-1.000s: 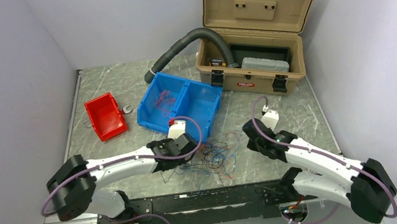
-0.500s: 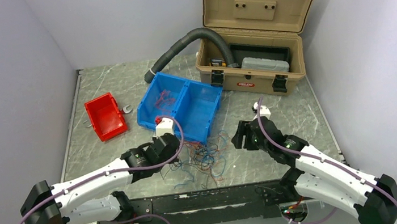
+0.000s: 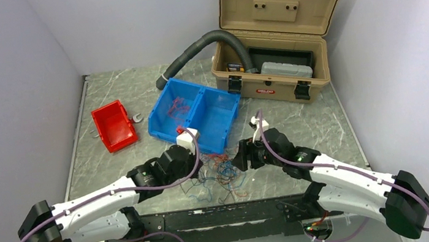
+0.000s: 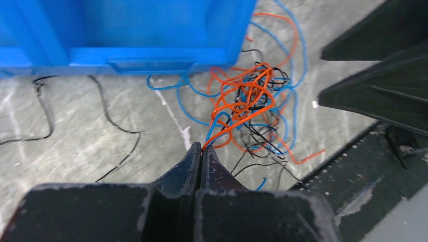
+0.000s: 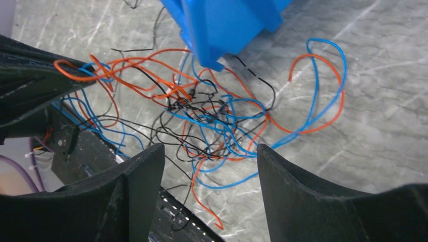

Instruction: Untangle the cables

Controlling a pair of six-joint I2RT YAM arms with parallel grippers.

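Tangle of thin red, blue and black cables (image 3: 221, 172) beside blue plastic bin (image 5: 227, 20): left gripper (image 4: 202, 151) clamps red strands, open right gripper (image 5: 209, 154) faces the knot.

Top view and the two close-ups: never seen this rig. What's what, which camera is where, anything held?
Two robot arms, left and right, are bolted at the near edge of a table. The wide picture is from a fixed camera above and behind them; each close-up is from a wrist camera looking past its own fingers. On the table: a blue bin, a red bin, an open tan toolbox, a grey hose, and a tangle of thin red, blue and black cables beside the blue bin. The left gripper is shut, pinching a few strands. The right gripper is open over the tangle, holding nothing.
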